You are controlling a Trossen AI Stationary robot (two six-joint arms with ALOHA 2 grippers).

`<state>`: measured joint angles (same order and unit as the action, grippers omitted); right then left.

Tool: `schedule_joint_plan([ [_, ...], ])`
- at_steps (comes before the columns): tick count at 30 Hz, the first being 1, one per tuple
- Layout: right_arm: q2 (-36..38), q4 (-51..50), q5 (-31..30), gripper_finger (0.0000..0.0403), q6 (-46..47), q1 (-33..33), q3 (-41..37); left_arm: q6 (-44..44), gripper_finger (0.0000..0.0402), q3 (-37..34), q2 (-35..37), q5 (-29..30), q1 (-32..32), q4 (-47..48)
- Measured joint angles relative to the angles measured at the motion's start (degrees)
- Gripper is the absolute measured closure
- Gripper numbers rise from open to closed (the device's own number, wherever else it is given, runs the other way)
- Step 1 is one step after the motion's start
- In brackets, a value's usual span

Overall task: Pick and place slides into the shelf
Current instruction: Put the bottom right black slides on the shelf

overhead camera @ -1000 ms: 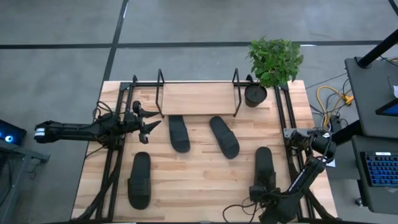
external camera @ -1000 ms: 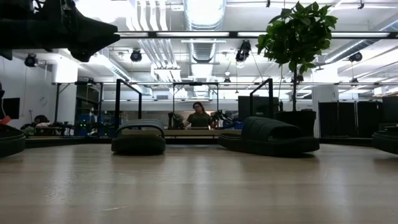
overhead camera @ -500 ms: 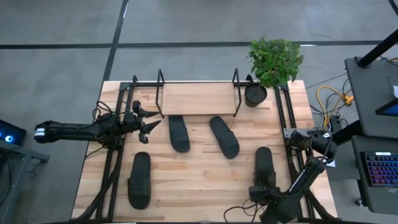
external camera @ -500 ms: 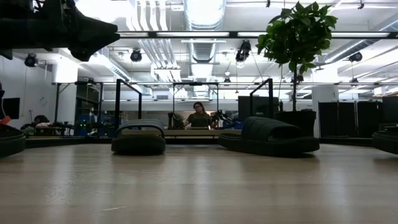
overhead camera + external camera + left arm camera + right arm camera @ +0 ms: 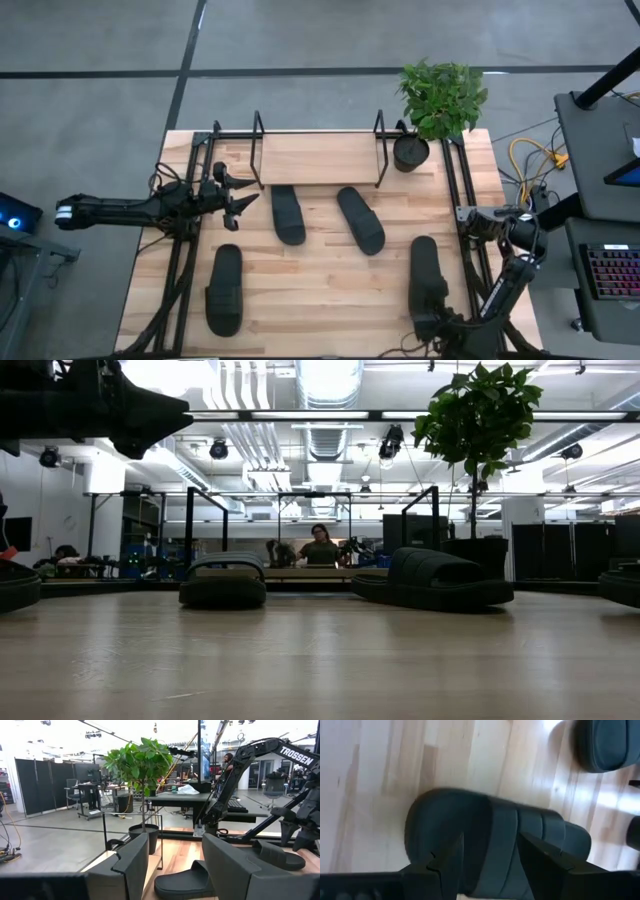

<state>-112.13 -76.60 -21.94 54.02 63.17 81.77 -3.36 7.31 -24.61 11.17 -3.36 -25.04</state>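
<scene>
Right gripper (image 5: 485, 865) hung just above the nearest slide (image 5: 424, 272), at the table's near right edge, its fingers (image 5: 445, 865) spread to either side of the sandal's strap without visibly touching it; nothing was held. Judged from this, the step in hand was the approach to a first pick: the next move called for a descent until the fingers straddled the strap or sole, a closing, and then a carry away from the fingers toward the shelf (image 5: 318, 158). Beyond that slide, three more lay on the table (image 5: 320, 290): one well off to the left near the front (image 5: 224, 290), and two mid-table, a straight one (image 5: 287, 214) with its far end under the shelf board's edge and a slanted one (image 5: 360, 220) just short of the board. Left gripper (image 5: 240, 203) waited in the air at the left side of the table, fingers (image 5: 130, 865) likewise spread and empty, pointing across toward the mid-table slides. Farthest lay the shelf, bare between its two wire uprights, with a potted plant (image 5: 440, 100) beside its right end.
</scene>
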Motion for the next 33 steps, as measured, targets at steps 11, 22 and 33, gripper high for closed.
schedule_joint_plan([
  [11, -4.0, -1.98, 0.36, 0.0225, 2.21, 1.12, -2.92, -0.02, 0.023, 0.14, -0.01, -0.03, 0.01, -0.03],
  [22, -8.06, -10.33, -1.51, 0.0225, 9.59, 1.08, -2.5, -0.02, 0.023, 0.15, -0.01, -0.19, -0.01, -0.18],
  [33, -7.97, -12.82, -6.46, 0.0225, 13.61, 0.95, -3.44, -0.28, 0.023, 0.15, 0.01, -1.67, 0.01, -0.24],
])
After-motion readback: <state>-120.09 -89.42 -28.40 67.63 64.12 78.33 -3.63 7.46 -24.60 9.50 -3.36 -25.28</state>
